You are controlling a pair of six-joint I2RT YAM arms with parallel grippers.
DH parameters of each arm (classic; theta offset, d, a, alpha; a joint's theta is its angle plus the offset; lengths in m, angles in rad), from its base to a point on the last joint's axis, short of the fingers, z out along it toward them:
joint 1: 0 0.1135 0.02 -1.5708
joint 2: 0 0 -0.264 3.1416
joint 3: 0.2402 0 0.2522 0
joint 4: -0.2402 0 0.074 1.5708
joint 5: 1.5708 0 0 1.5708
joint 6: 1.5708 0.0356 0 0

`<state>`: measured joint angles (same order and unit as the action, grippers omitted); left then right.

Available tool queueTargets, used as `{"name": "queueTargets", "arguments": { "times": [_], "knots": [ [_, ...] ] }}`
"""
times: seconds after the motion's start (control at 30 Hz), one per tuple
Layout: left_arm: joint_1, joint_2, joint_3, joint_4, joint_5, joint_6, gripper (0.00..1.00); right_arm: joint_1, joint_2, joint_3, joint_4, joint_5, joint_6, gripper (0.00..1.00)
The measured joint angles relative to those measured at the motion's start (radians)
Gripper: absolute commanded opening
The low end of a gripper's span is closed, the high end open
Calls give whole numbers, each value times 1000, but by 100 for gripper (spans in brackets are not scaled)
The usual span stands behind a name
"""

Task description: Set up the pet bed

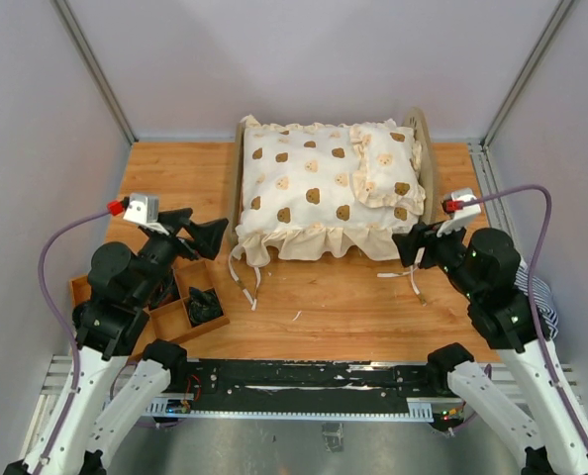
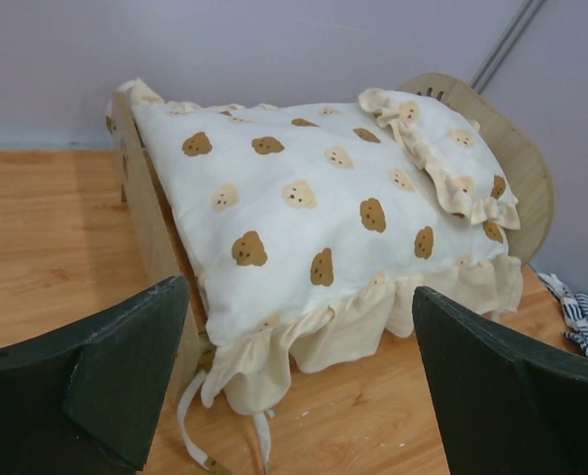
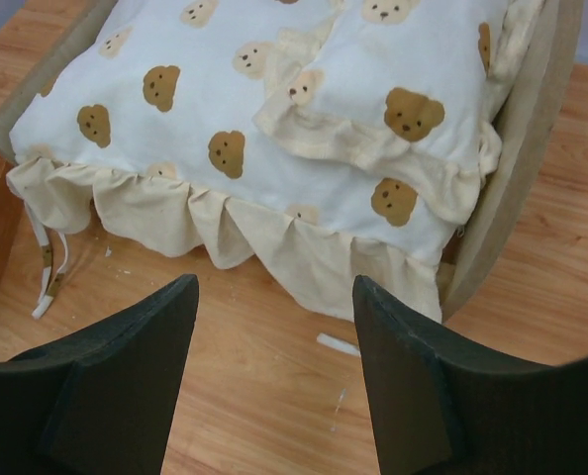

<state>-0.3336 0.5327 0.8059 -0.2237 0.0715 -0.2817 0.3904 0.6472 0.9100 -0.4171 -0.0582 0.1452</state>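
The pet bed's plywood frame (image 1: 426,148) stands at the table's back middle, headboard to the right. A cream bear-print ruffled cover (image 1: 309,193) drapes over it and a bear-print pillow (image 1: 388,163) lies by the headboard, so the mattress on the bed is hidden. My left gripper (image 1: 200,235) is open and empty in front of the bed's footboard corner; its wrist view shows the footboard (image 2: 146,203) and cover (image 2: 304,208) between the fingers (image 2: 126,346). My right gripper (image 1: 413,245) is open and empty before the headboard corner (image 3: 517,148), facing the ruffle (image 3: 304,257).
A wooden compartment tray (image 1: 165,319) holding a dark object (image 1: 203,305) sits at the front left beside my left arm. White tie ribbons (image 1: 243,282) trail from the cover onto the table. Blue-and-white striped fabric (image 1: 543,297) lies at the table's right edge under my right arm.
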Motion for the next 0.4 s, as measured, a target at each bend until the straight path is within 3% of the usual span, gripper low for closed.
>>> {"name": "queueTargets", "arguments": {
  "times": [0.17, 0.4],
  "knots": [
    [0, -69, -61, 5, 8, -1, 99, 0, -108, -81, 2, -2, 72, 65],
    [0, -85, -99, -2, 1, -12, 99, 0, -101, -102, 10, -3, 113, 65]
  ]
}}
